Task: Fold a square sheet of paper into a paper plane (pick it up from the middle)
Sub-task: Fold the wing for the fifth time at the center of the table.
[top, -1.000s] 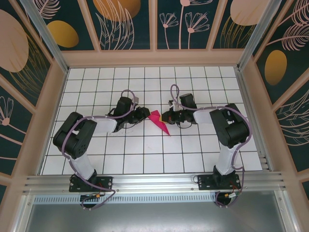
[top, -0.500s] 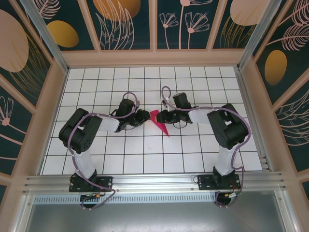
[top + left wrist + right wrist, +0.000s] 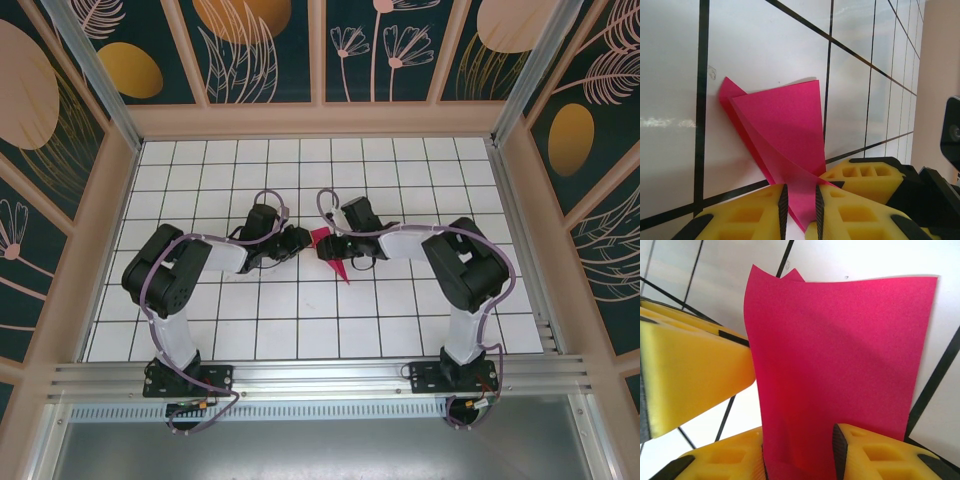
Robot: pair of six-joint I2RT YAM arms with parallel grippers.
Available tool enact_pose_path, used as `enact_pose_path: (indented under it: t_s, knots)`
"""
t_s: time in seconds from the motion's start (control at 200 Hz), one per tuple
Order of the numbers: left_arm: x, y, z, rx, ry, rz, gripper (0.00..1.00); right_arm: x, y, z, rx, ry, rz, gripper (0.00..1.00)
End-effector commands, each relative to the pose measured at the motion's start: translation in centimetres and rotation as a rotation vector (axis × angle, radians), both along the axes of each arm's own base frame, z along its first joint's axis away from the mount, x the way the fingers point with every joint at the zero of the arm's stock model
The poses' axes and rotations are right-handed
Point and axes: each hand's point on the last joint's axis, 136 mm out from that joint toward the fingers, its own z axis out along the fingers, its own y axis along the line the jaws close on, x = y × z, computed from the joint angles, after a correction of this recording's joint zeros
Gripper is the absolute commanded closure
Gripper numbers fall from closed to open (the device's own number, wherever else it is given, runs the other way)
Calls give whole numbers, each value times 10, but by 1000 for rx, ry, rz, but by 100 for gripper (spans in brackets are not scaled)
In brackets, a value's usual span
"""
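The pink plane [image 3: 337,265] lies about dead centre in the top view, still only part-folded, with its tip pointing toward the bottom. The left claw [image 3: 800,206] is part open around the plane's edge, low in the left wrist view. The right claw [image 3: 799,460] has the paper between its fingers [image 3: 875,455], but I honestly can't tell if it's clamping. The two claws are just beside each other over the gridded table [image 3: 400,300].
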Motion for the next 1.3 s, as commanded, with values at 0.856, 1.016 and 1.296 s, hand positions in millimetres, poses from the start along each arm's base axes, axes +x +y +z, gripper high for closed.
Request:
enact_pose_path:
  t_s: [0.856,1.016,1.296]
  knots:
    - [12,-3,24,8,-64,9,74,3,3,7,48,-93,-13,99]
    - [10,-1,25,9,-75,13,73,0,-1,27,215,-35,-5,100]
    - [6,-6,30,-42,-102,-9,72,-12,-8,54,504,120,7,100]
